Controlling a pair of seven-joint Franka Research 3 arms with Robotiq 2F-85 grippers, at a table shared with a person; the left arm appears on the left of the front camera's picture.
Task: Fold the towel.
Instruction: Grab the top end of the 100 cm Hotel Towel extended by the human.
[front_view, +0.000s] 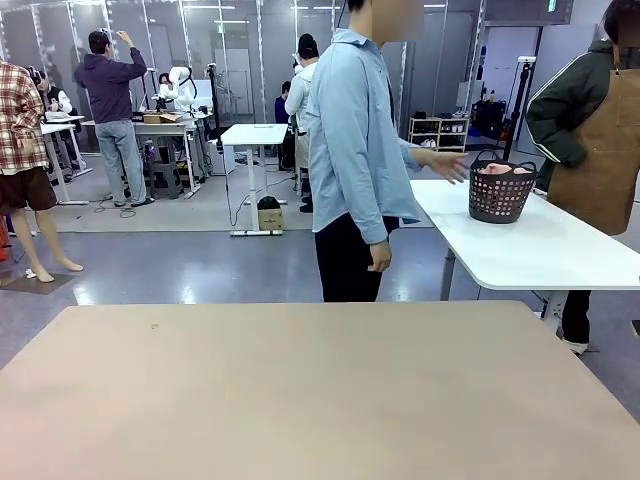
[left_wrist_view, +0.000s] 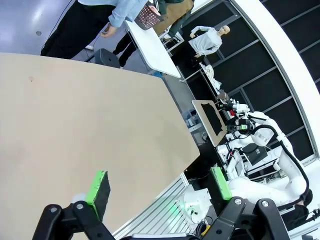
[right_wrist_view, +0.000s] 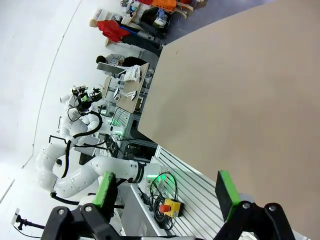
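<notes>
Towel (front_view: 497, 169), a bunched pink heap, lies inside a dark openwork basket (front_view: 500, 195) and only its top shows above the rim. The basket stands on a white table (front_view: 560, 255) at about two o'clock from the middle of the front view, well apart from the tan table (front_view: 300, 400) that spreads across the near half of that view from four to eight o'clock. A person in a light blue shirt (front_view: 355, 130) stands at twelve o'clock, just past the far edge of the tan table, body turned toward the white table. One hand (front_view: 447, 165) is stretched out to three o'clock, near the basket but apart from it. A second person in a brown apron (front_view: 600, 130) stands behind the white table at three o'clock. In the left wrist view the left gripper (left_wrist_view: 159, 186) rises from six o'clock with its jaws spread wide and nothing between them, one green pad (left_wrist_view: 97, 186) over the tan tabletop, the other beyond its edge. In the right wrist view the right gripper (right_wrist_view: 165, 192) is likewise wide open and empty at six o'clock, hanging at the near edge of the tan table.
</notes>
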